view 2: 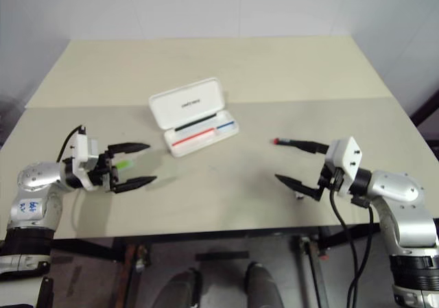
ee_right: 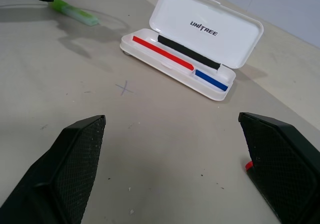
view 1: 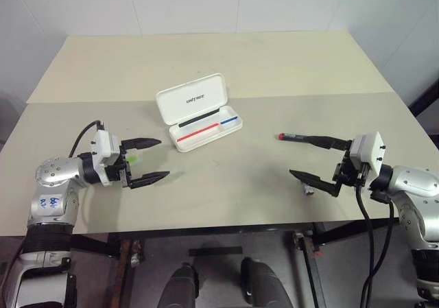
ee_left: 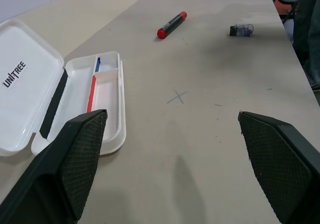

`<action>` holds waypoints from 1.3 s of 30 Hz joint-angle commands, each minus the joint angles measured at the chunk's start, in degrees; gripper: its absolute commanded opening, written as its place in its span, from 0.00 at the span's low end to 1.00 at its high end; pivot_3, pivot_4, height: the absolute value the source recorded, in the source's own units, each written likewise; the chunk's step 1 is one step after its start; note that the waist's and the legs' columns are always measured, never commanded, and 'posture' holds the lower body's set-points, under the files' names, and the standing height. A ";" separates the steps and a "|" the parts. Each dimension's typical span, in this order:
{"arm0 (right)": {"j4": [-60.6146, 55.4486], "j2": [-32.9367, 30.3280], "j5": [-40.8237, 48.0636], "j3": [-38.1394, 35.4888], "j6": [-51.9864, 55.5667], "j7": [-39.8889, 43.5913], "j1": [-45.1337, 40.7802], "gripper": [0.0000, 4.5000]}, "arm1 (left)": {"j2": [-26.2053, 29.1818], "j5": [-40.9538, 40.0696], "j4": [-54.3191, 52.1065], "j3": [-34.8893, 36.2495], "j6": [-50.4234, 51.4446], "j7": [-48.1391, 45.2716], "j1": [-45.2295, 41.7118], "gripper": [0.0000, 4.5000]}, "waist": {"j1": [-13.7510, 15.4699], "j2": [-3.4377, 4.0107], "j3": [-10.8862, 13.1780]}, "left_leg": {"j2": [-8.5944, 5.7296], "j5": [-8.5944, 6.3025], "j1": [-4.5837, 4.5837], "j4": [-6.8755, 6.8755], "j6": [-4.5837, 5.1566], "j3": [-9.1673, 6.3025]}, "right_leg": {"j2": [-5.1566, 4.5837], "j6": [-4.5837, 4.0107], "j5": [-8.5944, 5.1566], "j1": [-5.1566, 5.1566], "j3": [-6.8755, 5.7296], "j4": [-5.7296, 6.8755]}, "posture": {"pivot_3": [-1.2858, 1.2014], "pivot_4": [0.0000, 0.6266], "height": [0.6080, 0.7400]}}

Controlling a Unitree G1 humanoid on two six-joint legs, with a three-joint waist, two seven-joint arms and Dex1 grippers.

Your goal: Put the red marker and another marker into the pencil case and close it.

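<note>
- The flat white plastic hinged pencil case (view 1: 199, 112) lies open mid-table, lid tilted up toward the far edge, a thin red-and-blue line in its tray.
- The short black-and-red marker (ee_left: 171, 25) lies on the beige table (view 1: 226, 61) toward the right edge, well apart from the case.
- The short lime-green marker (ee_right: 75, 12) lies toward the left edge; the right wrist view shows it whole, the head views partly behind the left tool (view 1: 147, 161).
- The left wrist view also shows a small dark clip-like object (ee_left: 241, 30) near the red marker.
- Both the left tool and the right tool (view 1: 315, 160) hover with fingers wide apart, holding nothing.
- Bare tabletop lies between case and near edge.
</note>
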 commanded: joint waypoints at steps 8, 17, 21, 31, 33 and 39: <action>-4.51 1.31 0.95 2.10 0.79 -1.50 -0.81 1.00 | -1.00 0.89 0.65 -2.08 0.09 0.67 -2.40 1.00 | -0.08 0.00 0.00 | 0.00 0.00 0.00 0.00 0.00 0.00 | 0.01 0.00 0.00 -0.01 0.00 0.02 | 0.52 0.24 1.00; -6.11 3.64 0.13 5.86 1.93 -3.39 -4.44 1.00 | -3.36 6.92 7.08 -4.29 -3.38 6.68 -8.03 0.55 | -0.05 0.00 0.00 | -0.02 0.00 0.00 0.12 0.00 -0.01 | 0.01 0.01 0.01 0.00 0.00 0.10 | 0.52 0.24 1.00; -6.47 5.21 -0.16 7.48 1.71 -3.49 -5.58 1.00 | -5.66 10.64 10.98 -5.36 -4.94 12.11 -11.54 0.49 | 0.05 -0.01 0.00 | -0.03 0.00 -0.04 0.26 0.00 -0.05 | 0.02 0.03 0.01 0.00 -0.02 0.17 | 0.52 0.24 1.00; -2.40 6.05 -1.21 8.16 -1.50 -1.78 -8.40 1.00 | -10.96 18.84 23.65 -12.53 -6.41 14.92 -22.32 0.49 | 1.11 -0.04 0.00 | -0.08 -0.02 -0.12 0.56 0.03 -0.05 | 0.05 0.15 0.09 0.04 -0.01 0.24 | 0.52 0.24 1.00; -2.47 6.45 -1.46 8.35 -1.69 -1.89 -8.48 1.00 | -11.08 19.63 25.47 -13.01 -7.25 14.62 -23.24 0.49 | 1.18 -0.04 0.00 | -0.08 -0.02 -0.12 0.55 0.03 -0.06 | 0.05 0.15 0.08 0.03 -0.01 0.26 | 0.52 0.24 1.00; -3.66 7.52 -1.27 7.83 -3.10 -2.27 -7.58 1.00 | -12.03 25.18 34.75 -16.18 -8.58 17.37 -29.17 0.49 | 1.21 -0.07 0.02 | -0.09 -0.03 -0.14 0.59 0.04 -0.06 | 0.05 0.16 0.09 0.04 -0.02 0.24 | 0.52 0.24 1.00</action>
